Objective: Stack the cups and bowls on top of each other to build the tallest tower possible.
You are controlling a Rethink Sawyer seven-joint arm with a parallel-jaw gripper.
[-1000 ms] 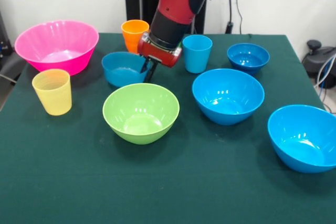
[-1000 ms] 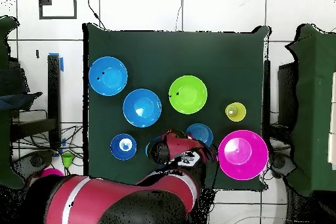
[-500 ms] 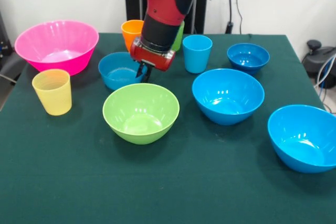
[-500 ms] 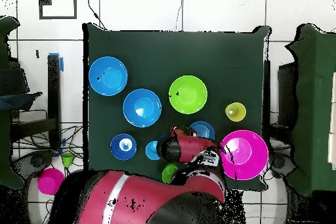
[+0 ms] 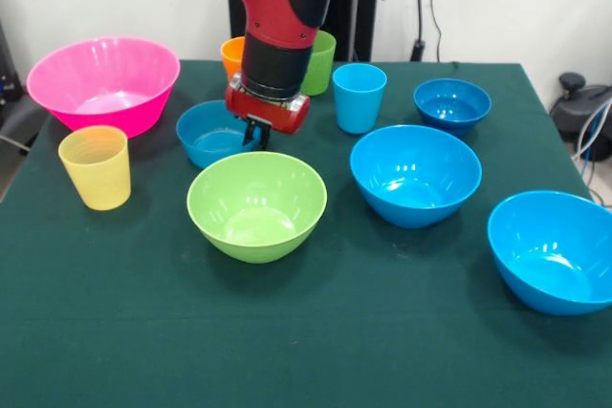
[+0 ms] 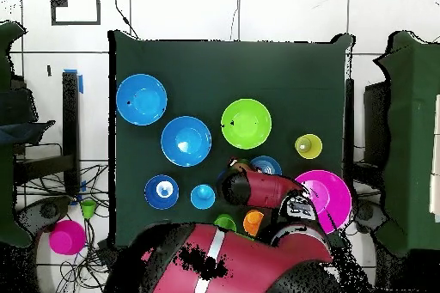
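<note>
- Green cloth covers the table, and every cup and bowl stands on it singly; nothing rests on anything else, so by my reading no tower has been started and the whole stack is left to build.
- Red and black, the arm comes down over the table's far side and hides part of the cups behind it.
- Pink and ribbed, the big bowl sits at the front view's far left; as the widest piece it looks the natural base.
- Bright blue large bowls: one at the near right edge, one mid-table. A third blue bowl, which looks no bigger than the small one, lies right beneath the gripper.
- Lime green, another bowl sits just in front of that blue one, apart from it.
- Small blue bowl stands at the far right, clear of the rest.
- Cups, all upright and separate: yellow in front of the pink bowl, light blue right of the arm, orange and green partly hidden behind the arm.
- Gripper: its dark tips reach down at the near rim of the blue bowl below it. They are set to close, but whether they are pinching that rim I cannot tell from either view; the overhead view hides them under the arm.
</note>
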